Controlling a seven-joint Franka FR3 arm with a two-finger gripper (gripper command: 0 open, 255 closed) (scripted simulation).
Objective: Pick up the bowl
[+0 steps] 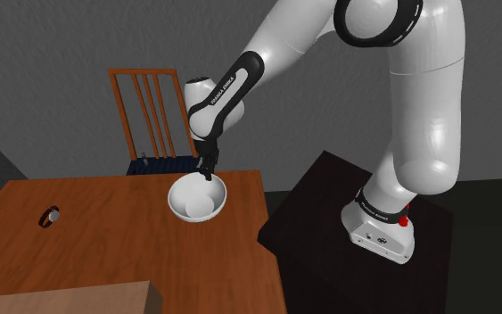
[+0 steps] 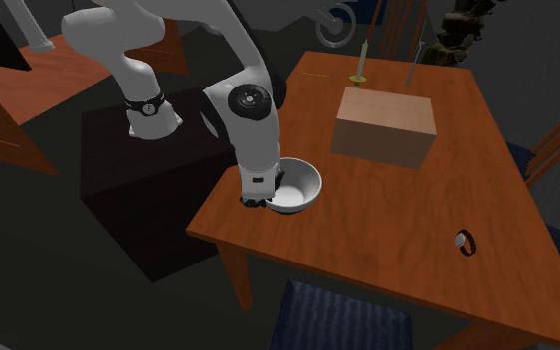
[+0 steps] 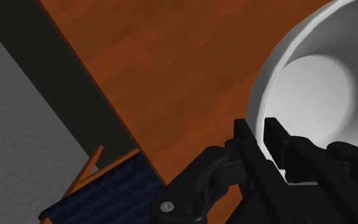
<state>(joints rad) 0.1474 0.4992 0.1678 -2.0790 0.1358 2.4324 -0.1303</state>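
A white bowl (image 1: 197,198) stands on the brown wooden table (image 1: 106,241), close to the edge nearest the arm's stand. The black gripper (image 1: 208,176) reaches down onto the bowl's rim on the side toward the chair. In the wrist view the two fingers stand close together with the bowl's (image 3: 311,83) thin white rim clasped between them, so the gripper (image 3: 262,137) is shut on the rim. One finger is inside the bowl and the other outside. From the second exterior view the bowl (image 2: 297,184) rests flat on the table (image 2: 387,219) with the gripper (image 2: 263,202) at its rim.
A wooden chair (image 1: 151,116) with a dark blue cushion (image 3: 107,191) stands just beyond the table edge by the bowl. A brown box (image 2: 385,127) sits mid-table, and a small ring-like object (image 2: 463,241) lies farther off. The dark stand (image 1: 329,232) adjoins the table.
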